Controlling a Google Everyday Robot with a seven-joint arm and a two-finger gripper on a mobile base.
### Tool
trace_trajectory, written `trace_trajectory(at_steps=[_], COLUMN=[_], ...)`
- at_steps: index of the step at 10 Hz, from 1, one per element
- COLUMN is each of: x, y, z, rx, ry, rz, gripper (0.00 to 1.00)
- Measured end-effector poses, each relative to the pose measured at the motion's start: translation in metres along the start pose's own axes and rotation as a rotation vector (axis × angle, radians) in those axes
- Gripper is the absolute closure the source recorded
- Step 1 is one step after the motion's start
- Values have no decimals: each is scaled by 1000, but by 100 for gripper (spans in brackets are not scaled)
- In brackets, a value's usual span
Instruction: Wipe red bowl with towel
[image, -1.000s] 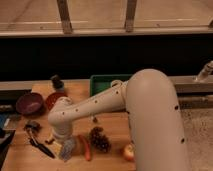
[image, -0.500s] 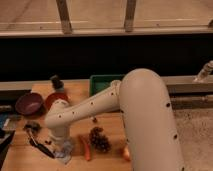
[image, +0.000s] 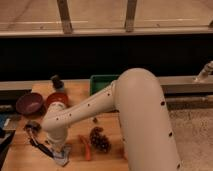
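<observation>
Right now your claw (image: 56, 151) sits at the near left corner of the surface (image: 75, 142), closed all the way. The grey-blue shape at its tip is the claw itself, with no towel to be seen in it. What you should weigh is the direction of the red bowl (image: 57, 98): it lies almost straight toward the far side from the claw, hardly left or right of it, with the arm's own wrist between the two. Judge the next move as a lift, then a carry away from the near edge. Mind the purple bowl (image: 29, 104) just left of the red one, so drifting left puts the cloth in the wrong dish. The pine cone (image: 99, 139) and the orange piece (image: 86, 147) lie right of the claw, off that line.
</observation>
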Motion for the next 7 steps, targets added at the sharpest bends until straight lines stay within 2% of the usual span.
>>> trace_trajectory(at_steps=[1, 4, 5, 7], x=[2, 8, 10, 12], y=[-3, -23, -33, -59], z=[-6, -56, -75, -103], rx=[18, 103, 135, 174], ry=[0, -14, -19, -49], rz=[4, 27, 39, 60], gripper=[100, 100, 100, 100])
